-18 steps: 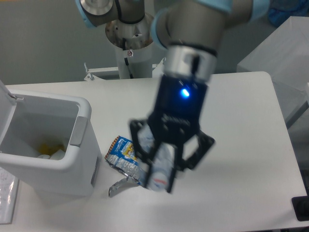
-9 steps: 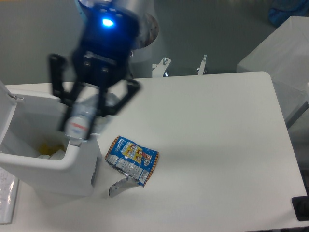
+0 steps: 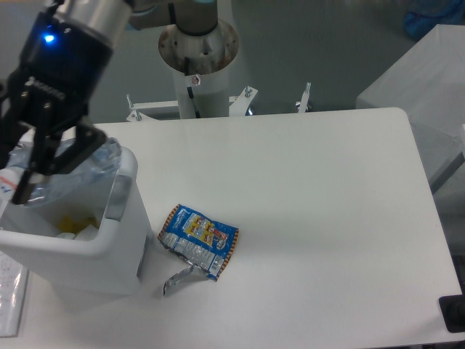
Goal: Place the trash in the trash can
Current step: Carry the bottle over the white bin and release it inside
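1. The pincer [image 3: 29, 156] hangs over the open top of the trash can [image 3: 109, 251] at the left edge of the view, its dark fingers [image 3: 78, 145] pointing down and towards the camera
2. It is pinching the crushed clear plastic bottle [image 3: 87, 163], which lies slanted between the fingers, with one end near the can's right rim and the other end, bearing a bit of white and red label, at the far left
3. The bottle sits above the can's opening, held up and not lying on the bottom
4. Inside the can, something yellow and something pale show under the bottle; what they are cannot be told
5. The can's grey panel [image 3: 116, 198] faces right, towards the middle of the counter [image 3: 327, 218]
6. The blue foil snack bag [image 3: 197, 238] lies crumpled on the counter just beside the can's right wall, silver inside showing along its lower edge, apart from the pincer
7. A blue light glows on the pincer's dark body
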Controlling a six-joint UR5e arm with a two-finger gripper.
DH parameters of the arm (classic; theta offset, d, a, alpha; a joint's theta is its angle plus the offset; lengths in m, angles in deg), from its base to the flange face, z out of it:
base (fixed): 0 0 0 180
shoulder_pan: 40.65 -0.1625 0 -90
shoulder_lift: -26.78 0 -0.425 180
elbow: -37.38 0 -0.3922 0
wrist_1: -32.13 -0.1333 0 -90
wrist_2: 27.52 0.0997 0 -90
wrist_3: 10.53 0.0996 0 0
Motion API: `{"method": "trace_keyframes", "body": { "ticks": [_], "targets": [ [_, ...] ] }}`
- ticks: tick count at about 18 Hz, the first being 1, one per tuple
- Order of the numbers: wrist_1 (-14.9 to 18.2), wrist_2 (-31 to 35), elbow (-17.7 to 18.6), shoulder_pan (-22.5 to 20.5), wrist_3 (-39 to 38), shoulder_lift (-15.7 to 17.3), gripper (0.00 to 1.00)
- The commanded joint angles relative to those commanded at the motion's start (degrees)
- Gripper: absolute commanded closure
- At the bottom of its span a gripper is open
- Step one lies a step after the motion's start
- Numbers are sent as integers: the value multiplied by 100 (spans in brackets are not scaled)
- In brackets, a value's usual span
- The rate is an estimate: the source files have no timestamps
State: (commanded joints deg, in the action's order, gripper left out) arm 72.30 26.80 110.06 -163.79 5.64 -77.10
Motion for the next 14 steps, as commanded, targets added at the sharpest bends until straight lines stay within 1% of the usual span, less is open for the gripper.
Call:
{"method": "trace_keyframes", "body": {
  "ticks": [4, 9, 10, 12, 13, 14],
  "targets": [
    [-62, 9, 141, 132, 0, -71, 66],
    [-71, 0, 641, 168, 167, -97, 64],
    [-71, 0, 668, 176, 167, -106, 62],
    [-71, 9, 660, 176, 167, -149, 62],
    [-71, 9, 651, 176, 176, -176, 59],
    [-71, 0, 651, 176, 185, -194, 48]
  ]
}}
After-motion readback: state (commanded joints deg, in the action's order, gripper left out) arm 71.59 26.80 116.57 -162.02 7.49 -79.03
